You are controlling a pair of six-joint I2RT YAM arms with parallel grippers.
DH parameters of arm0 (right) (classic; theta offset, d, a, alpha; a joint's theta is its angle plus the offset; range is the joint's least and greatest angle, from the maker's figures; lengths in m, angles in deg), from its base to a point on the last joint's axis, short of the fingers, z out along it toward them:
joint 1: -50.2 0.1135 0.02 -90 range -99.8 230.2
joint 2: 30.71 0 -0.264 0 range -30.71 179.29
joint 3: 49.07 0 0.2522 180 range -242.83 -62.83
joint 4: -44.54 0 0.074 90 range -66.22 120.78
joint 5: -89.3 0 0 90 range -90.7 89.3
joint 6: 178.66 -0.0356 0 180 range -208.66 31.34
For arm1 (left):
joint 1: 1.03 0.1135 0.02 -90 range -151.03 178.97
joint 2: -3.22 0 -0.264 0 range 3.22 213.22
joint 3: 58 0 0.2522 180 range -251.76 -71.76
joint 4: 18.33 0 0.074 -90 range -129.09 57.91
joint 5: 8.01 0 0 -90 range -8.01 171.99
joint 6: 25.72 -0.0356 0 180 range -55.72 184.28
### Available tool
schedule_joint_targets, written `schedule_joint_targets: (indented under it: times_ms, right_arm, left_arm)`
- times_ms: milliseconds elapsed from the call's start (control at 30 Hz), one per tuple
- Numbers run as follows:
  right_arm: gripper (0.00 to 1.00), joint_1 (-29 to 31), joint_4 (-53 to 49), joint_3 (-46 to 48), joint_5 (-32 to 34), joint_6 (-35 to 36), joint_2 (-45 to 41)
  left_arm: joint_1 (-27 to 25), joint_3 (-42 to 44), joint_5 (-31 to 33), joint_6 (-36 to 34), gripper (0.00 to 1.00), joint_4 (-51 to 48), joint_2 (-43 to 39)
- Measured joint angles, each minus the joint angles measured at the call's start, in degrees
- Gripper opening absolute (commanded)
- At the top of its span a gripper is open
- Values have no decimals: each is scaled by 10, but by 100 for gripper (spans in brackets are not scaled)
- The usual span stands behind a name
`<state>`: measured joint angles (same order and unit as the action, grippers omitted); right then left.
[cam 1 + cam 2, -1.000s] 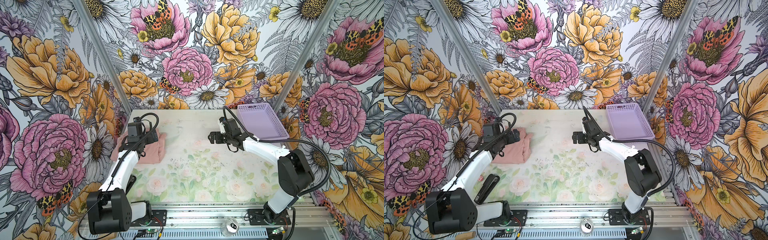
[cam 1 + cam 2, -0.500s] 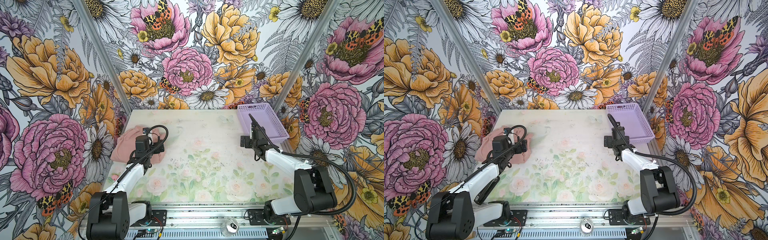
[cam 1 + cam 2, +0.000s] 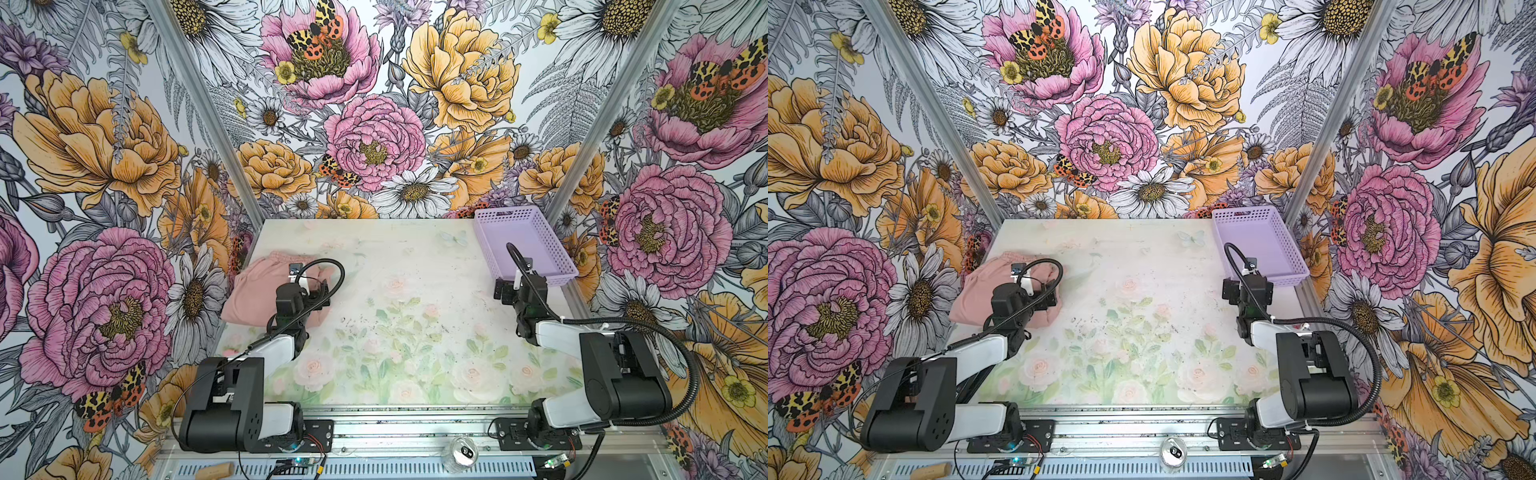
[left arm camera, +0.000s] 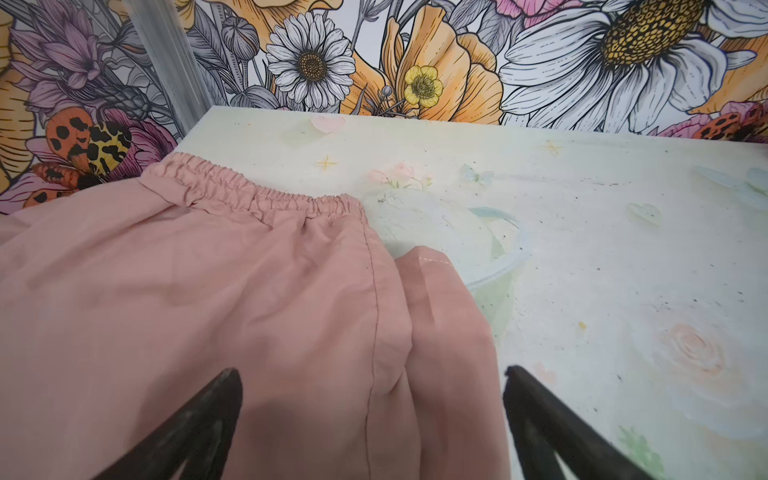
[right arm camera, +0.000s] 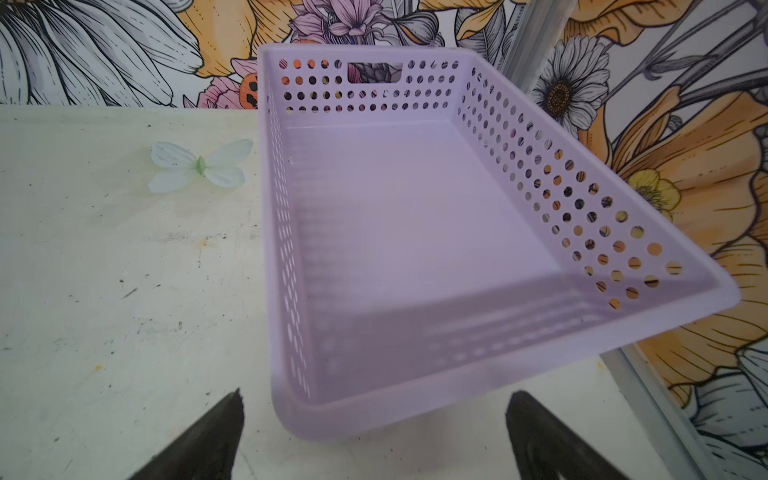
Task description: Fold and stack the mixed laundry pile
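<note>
We see the table (image 3: 399, 291) open across its middle and near side; pink clothes (image 3: 257, 291) block far left, a basket (image 3: 523, 245) far right

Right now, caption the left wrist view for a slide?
Open left gripper above pink shorts on the floral table.

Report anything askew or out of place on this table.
The lavender basket sits skewed at the table's far right corner, its outer side overhanging the edge. The pink laundry pile also spills over the left edge.
</note>
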<state>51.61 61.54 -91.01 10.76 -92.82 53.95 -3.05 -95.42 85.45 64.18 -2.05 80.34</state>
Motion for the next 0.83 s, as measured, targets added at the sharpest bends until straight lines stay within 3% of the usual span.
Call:
schedule_joint_targets:
  times_ms: [333, 833]
  right_arm:
    - [100, -2, 149, 64, 6, 0, 28]
    - [100, -2, 184, 67, 8, 0, 31]
  left_arm:
    - [-4, 1, 26, -20, 99, 130, 68]
    - [8, 12, 32, -18, 99, 204, 111]
